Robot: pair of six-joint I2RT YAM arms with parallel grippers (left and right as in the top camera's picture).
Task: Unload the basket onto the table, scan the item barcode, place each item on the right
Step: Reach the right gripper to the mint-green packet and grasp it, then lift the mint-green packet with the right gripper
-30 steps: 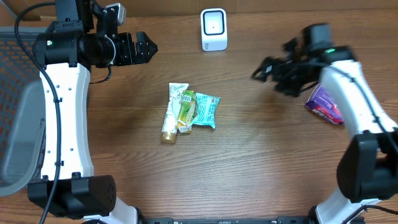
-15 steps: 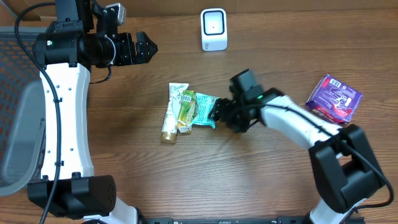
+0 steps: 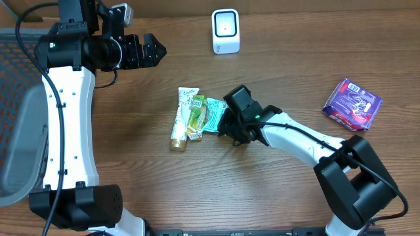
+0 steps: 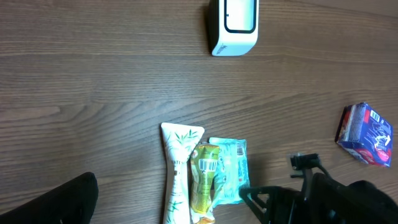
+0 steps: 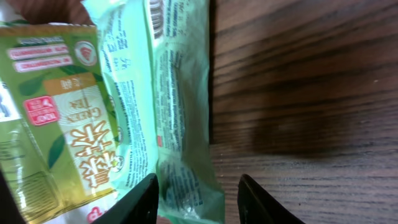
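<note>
- The desk [image 3: 275, 196] now carries my right arm [image 3: 295, 137] across its middle. A second ago that arm was over by the right edge, above the purple packet [image 3: 352, 103], which lies there uncovered now.
- My left gripper [image 3: 156, 51] has not stirred. It hangs near the far left corner, jaws spread wide and empty.
- The white barcode scanner [image 3: 226, 31] stands at the far edge, facing the cluster and well apart from it.
- Three items lie side by side at the desk's centre: a white tube [image 3: 182, 118], a green tea packet [image 3: 195, 118] and a teal packet [image 3: 215, 113], each touching the next.
- My right gripper [image 3: 226, 126] has come down at the teal packet's near right corner and narrowed from wide to roughly half.
- In the wrist view its fingers [image 5: 146, 199] straddle the packet's end. One finger is at the wrapper, with bare wood between the other and the packet, so nothing is pinched yet.
- I judge this the pick: close fully, lift, then carry the packet's barcode to the scanner.
</note>
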